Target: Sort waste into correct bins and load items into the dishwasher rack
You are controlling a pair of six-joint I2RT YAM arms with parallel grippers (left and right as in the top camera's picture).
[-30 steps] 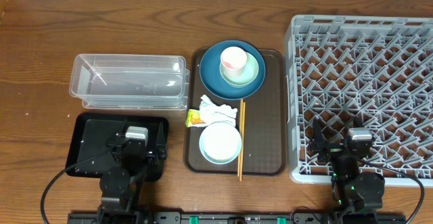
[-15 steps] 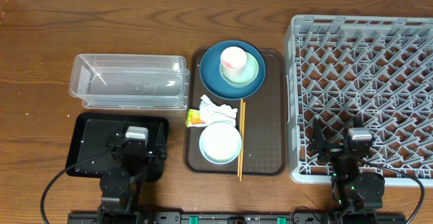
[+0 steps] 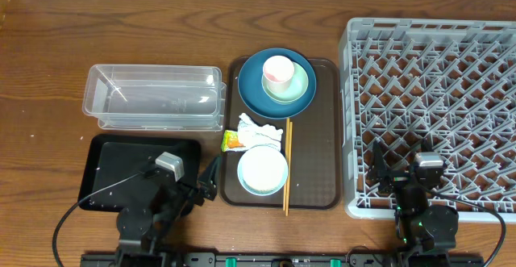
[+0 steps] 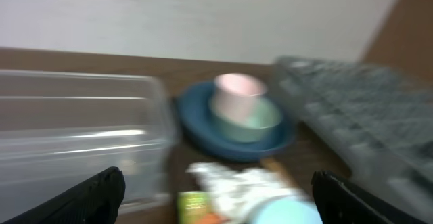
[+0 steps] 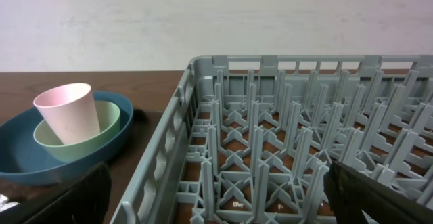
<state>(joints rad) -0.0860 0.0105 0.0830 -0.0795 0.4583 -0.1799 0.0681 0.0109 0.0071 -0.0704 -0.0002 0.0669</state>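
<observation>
On the brown serving tray [image 3: 325, 138], a pink cup [image 3: 278, 72] stands in a pale green bowl [image 3: 300, 85] on a dark blue plate [image 3: 251, 91]. Nearer are a crumpled white tissue [image 3: 260, 131], a yellow-green wrapper [image 3: 231, 140], a pale blue-white bowl [image 3: 262, 170] and chopsticks [image 3: 286, 166]. My left gripper [image 3: 208, 182] is open and empty between the black tray [image 3: 113, 158] and the serving tray; its blurred view shows the wrapper [image 4: 196, 205] and tissue [image 4: 237, 180]. My right gripper [image 3: 399, 166] is open and empty over the grey rack's [image 3: 435, 73] near-left corner.
The clear tub [image 3: 153, 98] stands behind the black tray and left of the serving tray. A few white specks lie on the black tray [image 3: 97, 170] and the table [image 3: 32, 135]. The rack [image 5: 284, 116] fills the right side.
My left gripper has swung right, off the black tray toward the serving tray's near-left edge. The right arm has not moved.
</observation>
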